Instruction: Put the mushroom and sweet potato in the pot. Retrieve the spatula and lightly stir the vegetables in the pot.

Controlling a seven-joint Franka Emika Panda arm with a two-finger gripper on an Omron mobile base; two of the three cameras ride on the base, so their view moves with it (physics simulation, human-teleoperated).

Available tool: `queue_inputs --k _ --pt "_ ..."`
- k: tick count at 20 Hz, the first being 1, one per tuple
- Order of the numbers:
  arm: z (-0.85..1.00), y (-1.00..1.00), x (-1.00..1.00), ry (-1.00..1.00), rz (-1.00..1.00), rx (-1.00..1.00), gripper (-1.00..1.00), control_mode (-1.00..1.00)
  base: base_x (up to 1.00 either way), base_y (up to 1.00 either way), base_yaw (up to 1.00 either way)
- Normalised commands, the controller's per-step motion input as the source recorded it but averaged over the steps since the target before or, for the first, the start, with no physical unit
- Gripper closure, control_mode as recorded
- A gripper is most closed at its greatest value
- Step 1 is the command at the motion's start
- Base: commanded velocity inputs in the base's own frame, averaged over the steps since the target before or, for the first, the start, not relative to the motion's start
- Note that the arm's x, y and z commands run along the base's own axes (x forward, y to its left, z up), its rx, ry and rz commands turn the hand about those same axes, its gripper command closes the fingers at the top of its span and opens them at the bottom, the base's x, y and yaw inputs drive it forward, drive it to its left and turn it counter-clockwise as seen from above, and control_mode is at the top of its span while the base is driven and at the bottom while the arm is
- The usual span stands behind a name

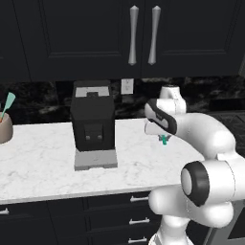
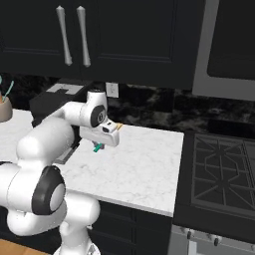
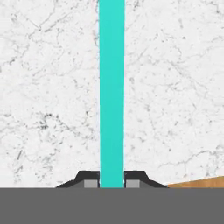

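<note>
The white arm's two-finger gripper (image 3: 112, 183) hangs over the white marbled stone counter (image 1: 43, 162), its dark fingertips pinched tight on the slim teal-handled spatula (image 3: 112, 87), whose handle runs straight away from the hand (a stub of teal pokes out below the hand from the side, a bit of orange blade at the other side). Behind stands a boxy black coffee machine (image 1: 93, 122); far left, a brown utensil holder (image 1: 4, 128)

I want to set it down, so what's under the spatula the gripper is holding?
Bare white marble counter lies under the spatula. The strip directly beneath its teal handle is bare too.
</note>
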Motion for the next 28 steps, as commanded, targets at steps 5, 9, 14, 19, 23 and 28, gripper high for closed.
queue_inputs --k 5,9,14,19,23,28 --pt "0.41 0.00 -0.63 -0.03 0.06 0.00 1.00 -1.00 0.00 0.00 0.00" --pt "0.50 0.00 -0.43 -0.13 0.04 0.00 1.00 -1.00 0.00 0.00 0.00" --pt "0.28 0.00 -0.26 -0.05 0.00 0.00 1.00 -1.00 0.00 0.00 0.00" --pt "0.00 0.00 0.00 0.00 0.00 0.00 1.00 -1.00 0.00 0.00 0.00" --pt "0.00 0.00 0.00 0.00 0.00 0.00 1.00 1.00 -0.08 0.00 0.00" --pt "0.00 0.00 0.00 0.00 0.00 0.00 1.00 1.00 -0.83 -0.31 0.00"
